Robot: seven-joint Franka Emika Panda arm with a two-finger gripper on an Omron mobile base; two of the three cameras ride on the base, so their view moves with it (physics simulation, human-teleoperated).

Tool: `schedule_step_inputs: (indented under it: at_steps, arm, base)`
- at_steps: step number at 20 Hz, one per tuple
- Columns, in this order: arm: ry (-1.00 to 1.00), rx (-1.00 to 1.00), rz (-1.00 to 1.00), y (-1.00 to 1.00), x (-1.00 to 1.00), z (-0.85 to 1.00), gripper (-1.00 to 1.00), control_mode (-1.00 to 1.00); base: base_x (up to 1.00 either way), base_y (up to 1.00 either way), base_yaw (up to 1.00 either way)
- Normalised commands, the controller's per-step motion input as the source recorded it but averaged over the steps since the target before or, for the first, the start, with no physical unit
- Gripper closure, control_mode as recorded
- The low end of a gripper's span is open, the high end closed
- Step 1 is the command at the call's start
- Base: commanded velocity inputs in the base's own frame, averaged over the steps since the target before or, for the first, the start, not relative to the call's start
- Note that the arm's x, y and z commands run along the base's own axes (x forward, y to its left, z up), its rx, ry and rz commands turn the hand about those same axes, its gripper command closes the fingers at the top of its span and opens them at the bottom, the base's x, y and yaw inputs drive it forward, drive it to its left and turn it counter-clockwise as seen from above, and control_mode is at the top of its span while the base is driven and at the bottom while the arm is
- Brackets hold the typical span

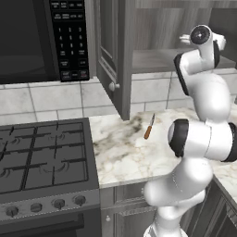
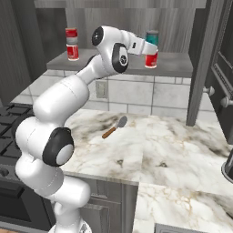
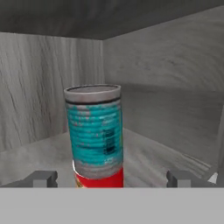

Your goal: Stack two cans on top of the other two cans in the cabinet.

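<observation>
Two cans are seen stacked on the cabinet's inner shelf [image 2: 177,66]: a teal can [image 3: 94,129] stands upright, long axis vertical, squarely on a red can [image 3: 103,178]. A second red-and-white stack [image 2: 72,44] stands upright well apart at the shelf's left end in the right base view; whether it is one can or two cannot be told. The gripper [image 3: 113,178] is held level before the teal-on-red stack, its jaws spread wide on either side of the lower can and pinching nothing; contact cannot be confirmed. The teal can is ribbed, with worn paint, a dull grey rim and a dark barcode patch on its right face. The cabinet door [image 1: 113,55] stands open toward the near side, its round knob [image 1: 112,85] visible. On the marble counter [image 2: 173,150] below lies a small orange-handled knife [image 2: 113,128], clear of the shelf. A black stove [image 1: 41,157] and microwave [image 1: 44,39] lie to the left.
</observation>
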Motion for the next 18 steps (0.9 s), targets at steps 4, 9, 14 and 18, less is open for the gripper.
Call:
schedule_step_inputs:
  at_steps: [4,9,14,18]
  arm:
    - [0.00,0.04,-0.08,0.10,-0.49,0.00,-1.00,-1.00]
    - [0.00,0.04,0.00,0.24,-0.51,0.00,-1.00,-1.00]
    - [0.01,0.03,0.04,0.30,-0.46,0.03,-1.00,-1.00]
    - [0.07,0.02,0.23,0.26,-0.56,0.06,-1.00,-1.00]
  base:
    - [0.00,0.00,0.00]
    - [0.00,0.00,0.00]
    - [0.00,0.00,0.00]
    - [0.00,0.00,0.00]
